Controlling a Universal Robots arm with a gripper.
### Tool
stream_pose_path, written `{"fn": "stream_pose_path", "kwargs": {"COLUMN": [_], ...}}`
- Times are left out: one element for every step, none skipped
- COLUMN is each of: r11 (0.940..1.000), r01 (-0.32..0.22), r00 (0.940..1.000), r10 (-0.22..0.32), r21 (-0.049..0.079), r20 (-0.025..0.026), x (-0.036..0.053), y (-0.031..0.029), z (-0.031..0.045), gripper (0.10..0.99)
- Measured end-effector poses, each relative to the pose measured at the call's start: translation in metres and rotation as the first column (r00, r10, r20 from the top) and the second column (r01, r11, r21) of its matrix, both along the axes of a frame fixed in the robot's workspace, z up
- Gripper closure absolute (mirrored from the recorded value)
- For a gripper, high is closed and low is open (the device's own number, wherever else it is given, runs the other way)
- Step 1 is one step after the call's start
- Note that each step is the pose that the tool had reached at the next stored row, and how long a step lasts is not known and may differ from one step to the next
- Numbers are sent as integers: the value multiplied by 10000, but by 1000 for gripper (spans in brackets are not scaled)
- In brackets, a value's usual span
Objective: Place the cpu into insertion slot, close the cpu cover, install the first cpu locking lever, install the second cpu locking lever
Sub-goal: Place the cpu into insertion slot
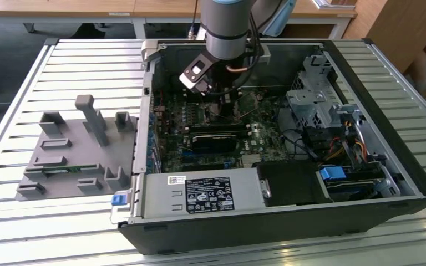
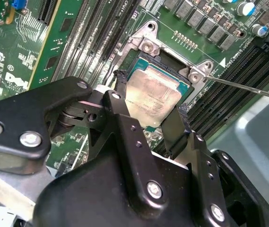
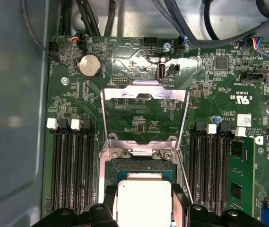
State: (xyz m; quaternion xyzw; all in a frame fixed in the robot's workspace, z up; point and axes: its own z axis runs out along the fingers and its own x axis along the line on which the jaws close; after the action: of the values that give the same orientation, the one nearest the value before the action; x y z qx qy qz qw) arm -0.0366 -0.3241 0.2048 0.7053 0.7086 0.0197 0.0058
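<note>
Two fingers (image 2: 120, 90) of the tool (image 2: 151, 103) hold the cpu (image 2: 155, 90) by opposite edges, right at the insertion slot (image 3: 143, 166) on the green board (image 3: 210, 94). I cannot tell whether it is fully seated. The cpu cover (image 3: 144, 93) is swung open behind the slot.

The exterior view stands off and high, looking down at a slant into the open computer case (image 1: 272, 230) on the slatted surface (image 1: 28, 233), with the arm (image 1: 228, 27) reaching in from the far side. The first wrist view faces almost squarely down on the circuit board (image 3: 205, 94) from close by. The second wrist view is nearer yet and oblique — it peers past the jaws. Both wrist views share the cpu (image 3: 143, 201) (image 2: 155, 94), the insertion slot (image 3: 143, 166) (image 2: 167, 59) and the memory slots (image 3: 70, 165) (image 2: 87, 47).
</note>
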Motion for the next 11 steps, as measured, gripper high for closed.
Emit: {"fn": "stream_pose_path", "kwargs": {"r11": [10000,9999,9999,9998,9998,9998,9998,9998,9998,9998,9998], "r01": [61,119,161,188,198,200,202,203,203,202,201], "r00": [10000,9999,9999,9998,9998,9998,9998,9998,9998,9998,9998], "r10": [-61,-119,-161,-188,-198,-200,-202,-203,-203,-202,-201], "r21": [0,-1,0,0,-1,-1,-1,-1,0,-2,-2], "r20": [0,0,0,0,-1,-1,-1,-4,-7,-10,-13], "x": [0,0,0,0,0,0,0,0,1,2,3], "y": [0,0,0,0,0,0,0,0,0,0,0], "z": [-6,-11,-17,-22,-27,-32,-38,-45,-52,-58,-64], "gripper": [545,545,545,545,545,545,545,545,545,545,545]}}
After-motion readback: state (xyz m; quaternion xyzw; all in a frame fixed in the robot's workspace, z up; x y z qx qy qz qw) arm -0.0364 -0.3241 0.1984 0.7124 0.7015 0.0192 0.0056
